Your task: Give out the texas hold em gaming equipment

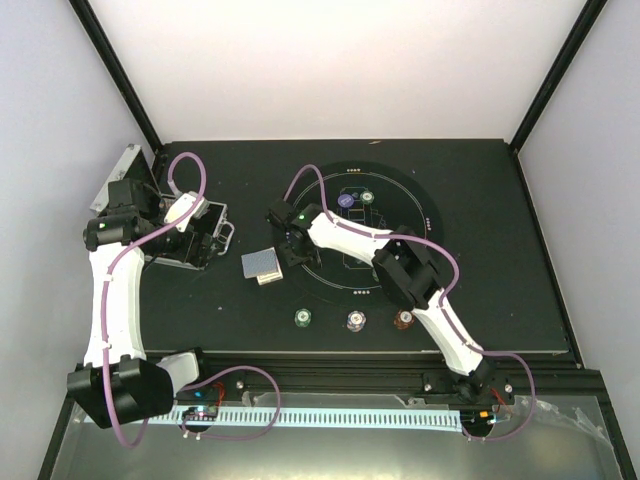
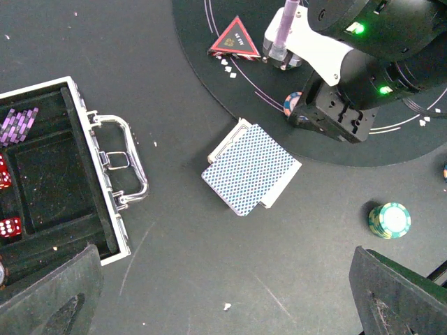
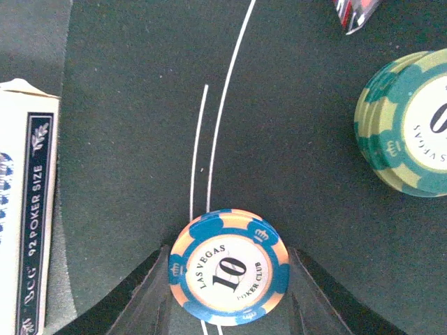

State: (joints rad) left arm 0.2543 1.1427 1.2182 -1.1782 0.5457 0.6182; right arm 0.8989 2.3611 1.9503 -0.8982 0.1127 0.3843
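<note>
Black table [image 1: 500,300] seen from above holds the round mat [image 1: 410,195], a silver case [image 1: 190,245] to its left, and green chips [image 1: 303,318], purple chips [image 1: 356,320] and red-brown chips [image 1: 404,320] in a row near the front edge. From the left wrist, the left gripper [image 2: 223,286] has its fingers wide apart, and the playing cards [image 2: 251,178] lie between case and mat. From the right wrist, the right gripper [image 3: 230,293] is clamped on a blue and orange chip [image 3: 229,269] over the mat's white lines.

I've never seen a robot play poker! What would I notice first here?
Probably the blue and orange chip marked 10, pinched in the right gripper over the white lines of the round mat. Next, the blue-backed card deck lying between that mat and the open silver case.
</note>
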